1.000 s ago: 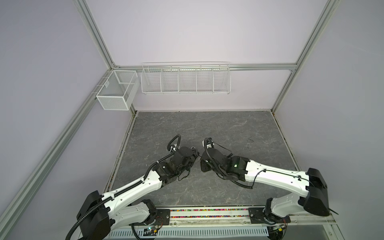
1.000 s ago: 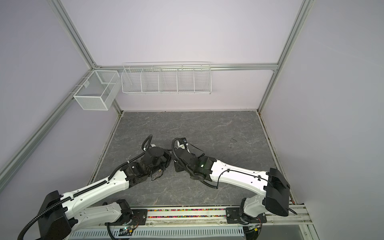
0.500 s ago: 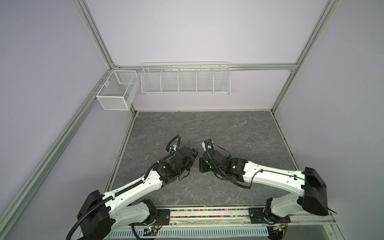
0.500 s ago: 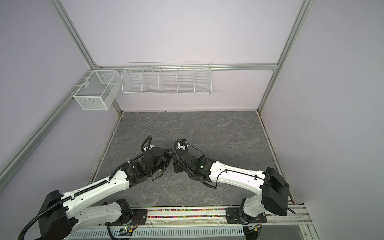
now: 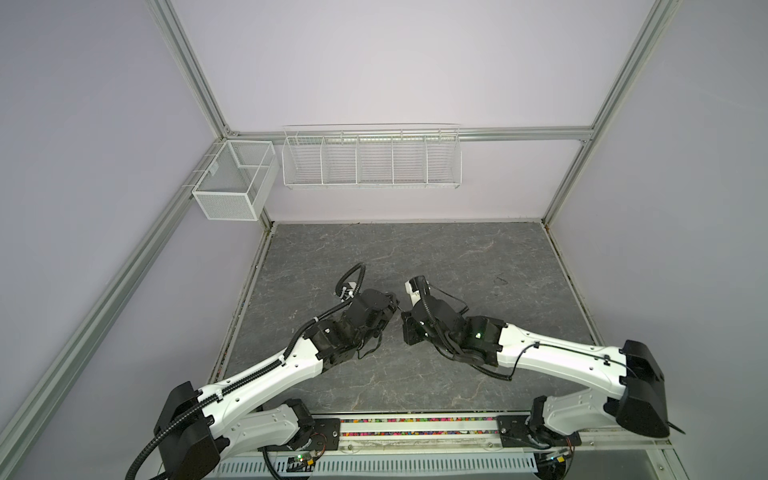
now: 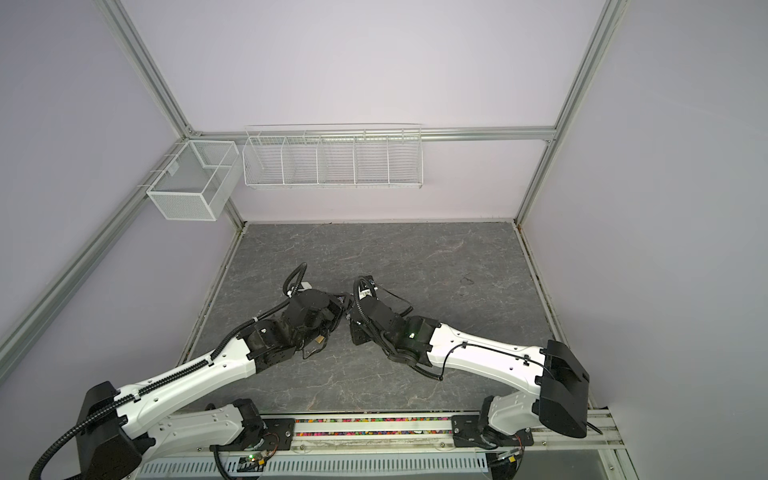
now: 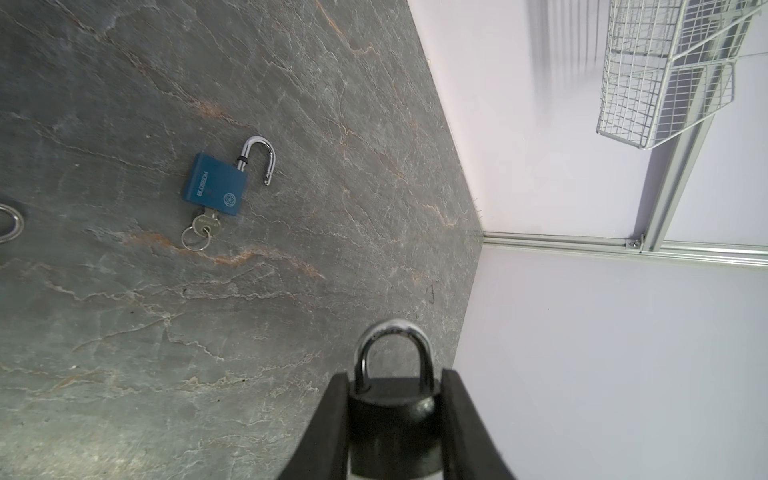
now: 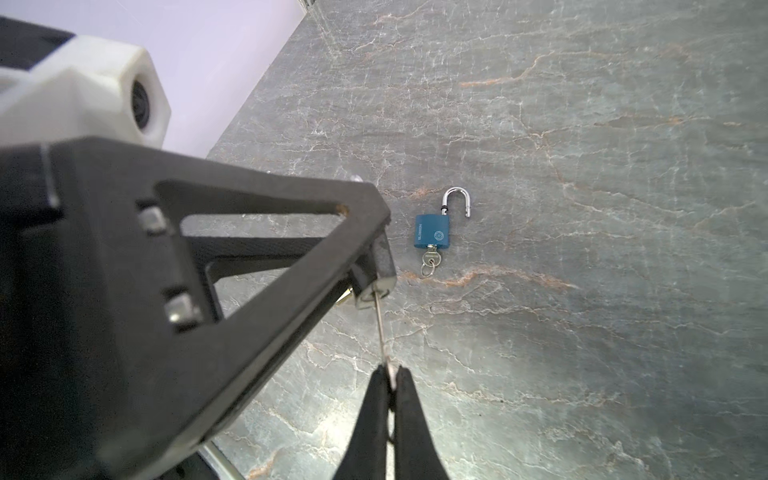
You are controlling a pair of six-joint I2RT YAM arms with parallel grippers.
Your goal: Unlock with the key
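Observation:
In the left wrist view my left gripper point(image 7: 395, 376) is shut on a black padlock point(image 7: 392, 419), whose silver shackle is closed and sticks out past the fingertips. My right gripper point(image 8: 390, 372) is shut on a thin silver key point(image 8: 380, 324), seen edge-on. The key's tip meets the silver bottom face of the black padlock point(image 8: 382, 257); I cannot tell how deep it sits. In both top views the left gripper point(image 5: 395, 309) and right gripper point(image 5: 409, 328) meet tip to tip above the table's middle front.
A blue padlock point(image 7: 216, 185) lies flat on the grey stone table point(image 7: 124, 353), its shackle swung open and a key with a ring in its keyhole. A metal ring point(image 7: 8, 222) lies at the left wrist view's edge. White wire baskets point(image 5: 370, 160) hang on the back wall.
The right gripper has edged slightly to the right. Both grips are unchanged.

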